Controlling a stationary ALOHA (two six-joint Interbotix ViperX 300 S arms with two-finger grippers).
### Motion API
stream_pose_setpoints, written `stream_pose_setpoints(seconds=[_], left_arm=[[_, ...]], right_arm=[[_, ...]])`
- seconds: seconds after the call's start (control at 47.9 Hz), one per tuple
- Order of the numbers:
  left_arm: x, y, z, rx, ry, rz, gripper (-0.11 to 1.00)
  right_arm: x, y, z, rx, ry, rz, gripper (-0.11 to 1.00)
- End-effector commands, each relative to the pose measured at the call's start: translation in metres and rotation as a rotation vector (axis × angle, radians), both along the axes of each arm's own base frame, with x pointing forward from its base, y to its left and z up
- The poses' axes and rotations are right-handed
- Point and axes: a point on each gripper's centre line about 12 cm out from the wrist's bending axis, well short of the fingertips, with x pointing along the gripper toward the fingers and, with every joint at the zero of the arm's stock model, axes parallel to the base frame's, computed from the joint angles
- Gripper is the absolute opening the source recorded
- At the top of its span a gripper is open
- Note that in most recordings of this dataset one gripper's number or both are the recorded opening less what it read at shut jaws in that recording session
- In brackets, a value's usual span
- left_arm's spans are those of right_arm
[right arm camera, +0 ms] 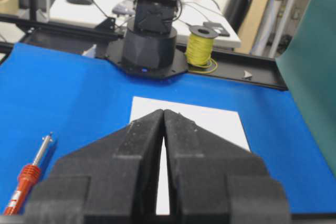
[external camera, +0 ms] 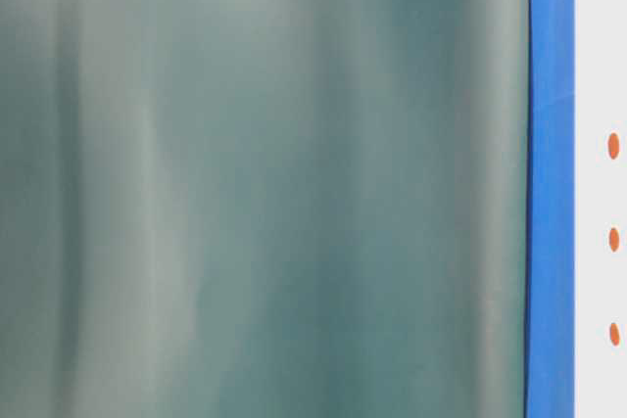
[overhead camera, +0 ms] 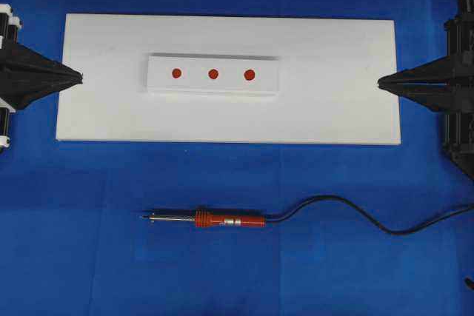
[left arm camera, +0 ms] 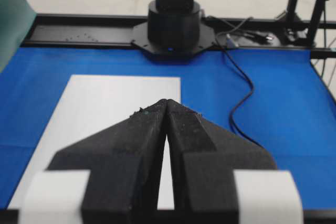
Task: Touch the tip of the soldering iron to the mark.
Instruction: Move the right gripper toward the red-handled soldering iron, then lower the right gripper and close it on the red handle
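The cloth-covered tabletop (overhead camera: pixel 222 271) is plain bright blue. The large flat rectangular board (overhead camera: pixel 333 109) is white, and the small raised block (overhead camera: pixel 194 83) on it is white with three red-orange round dots (overhead camera: pixel 213 74). The slim pen-like soldering iron (overhead camera: pixel 229 220) has a red-orange handle, silver shaft and black cord (overhead camera: pixel 355 212). Both foam-padded hands, left (overhead camera: pixel 80 77) and right (overhead camera: pixel 380 83), are matte black.

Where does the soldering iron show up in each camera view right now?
Overhead: soldering iron lies on the blue cloth below the white board, tip pointing left.
Table-level: not in it.
Left wrist: only its black cord shows, at right.
Right wrist: lower left corner, beside the shut fingers.
Shared landmark: the white board.
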Motion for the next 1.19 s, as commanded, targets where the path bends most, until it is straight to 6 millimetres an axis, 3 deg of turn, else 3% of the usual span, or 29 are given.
stream_pose_setpoints(seconds=[0.0,0.125,0.502,0.627,0.836,0.878,1.17], left_arm=[[0.002,-0.001,0.004,0.0,-0.009,-0.007,0.0],[0.002,-0.001,0.003,0.0,-0.008,-0.007,0.0],[0.001,-0.001,0.0,0.0,-0.011,-0.007,0.0],[0.001,-0.002,0.001,0.0,-0.02,-0.009,0.0],[0.001,-0.001,0.0,0.001,-0.018,-0.007,0.0],[0.001,-0.001,0.0,0.001,-0.018,-0.007,0.0],[-0.001,-0.001,-0.005,0.0,-0.02,-0.007,0.0]], right_arm=[[0.003,0.002,0.006,0.027,-0.012,0.009,0.0],[0.008,0.004,0.011,0.075,0.007,0.026,-0.06],[0.038,0.024,-0.009,0.157,0.133,0.102,-0.02],[0.055,0.032,-0.019,0.164,0.192,0.119,0.19],[0.095,0.047,-0.048,0.217,0.293,0.123,0.81],[0.103,0.051,-0.054,0.219,0.315,0.128,0.88],[0.158,0.076,-0.097,0.257,0.417,0.123,0.86]])
